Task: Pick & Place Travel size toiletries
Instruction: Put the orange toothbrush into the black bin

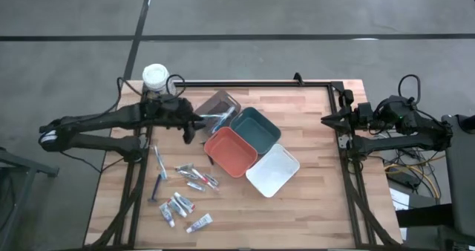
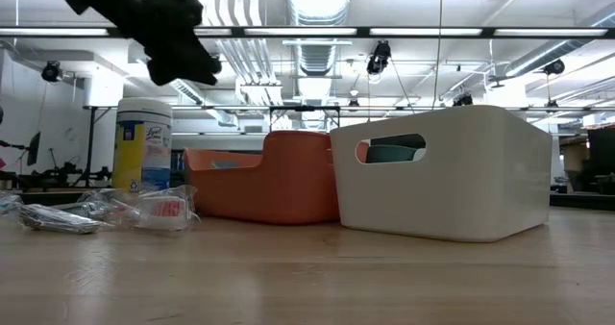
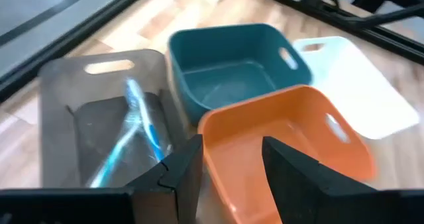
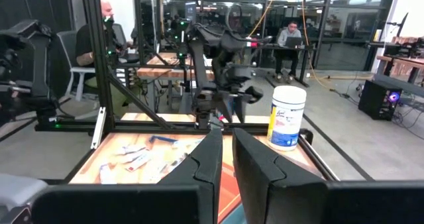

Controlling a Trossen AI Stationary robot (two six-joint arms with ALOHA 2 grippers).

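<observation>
Several small tubes and sticks (image 1: 185, 188) lie loose on the wooden table near its left front; a blue long-handled piece (image 1: 159, 169) lies beside them. They also show in the low view (image 2: 106, 210). Two blue long-handled pieces (image 3: 136, 128) lie in the brown tray (image 1: 219, 104). My left gripper (image 3: 232, 164) is open and empty, raised above the table just left of the brown tray and the orange tray (image 1: 230, 151); it also shows in the high view (image 1: 194, 123). My right gripper (image 4: 227, 161) is shut and empty at the table's right edge (image 1: 343, 121).
A teal tray (image 1: 254, 127) and a white tray (image 1: 272, 169) stand beside the orange one at mid-table. A white-lidded canister (image 1: 155, 76) stands at the far left corner. Bare wood lies on the table's right half and near edge. People sit in the room beyond.
</observation>
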